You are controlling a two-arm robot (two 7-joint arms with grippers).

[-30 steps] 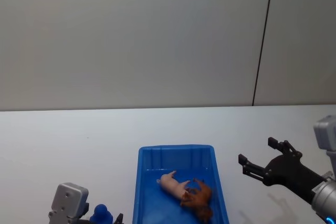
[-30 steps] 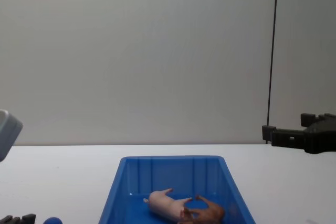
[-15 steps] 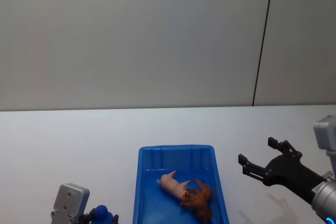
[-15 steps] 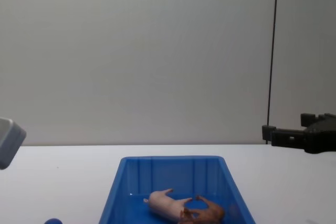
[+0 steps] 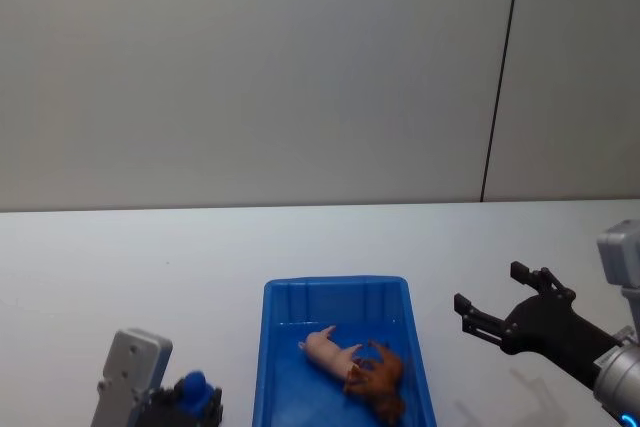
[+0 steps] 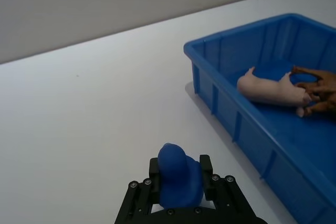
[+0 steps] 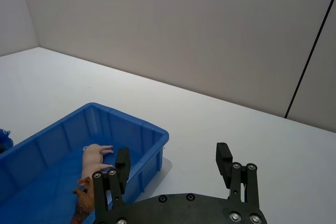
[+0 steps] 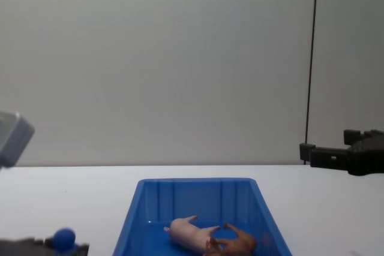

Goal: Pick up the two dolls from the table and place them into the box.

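Note:
Two toy animals lie inside the blue box [image 5: 271,347]: a pale-pink pig [image 5: 326,350] on its side and a reddish-brown animal [image 5: 378,377] touching it. They also show in the box [image 6: 252,145] as the pig [image 6: 270,88] and brown animal [image 6: 320,90], and again as the pig [image 8: 189,234] and brown animal [image 8: 237,245]. My left gripper [image 6: 179,178] is shut on a small round blue object [image 6: 178,176], left of the box above the table [image 5: 150,277]. My right gripper [image 5: 487,305] hangs open and empty to the right of the box.
The white table [image 6: 94,103] runs back to a plain grey wall. A dark vertical seam [image 5: 500,77] crosses the wall at the right. Bare tabletop lies left of the box and behind it.
My left gripper, holding the blue object, has risen and come further into the head and chest views. The right gripper and the toy animals in the box have not moved.

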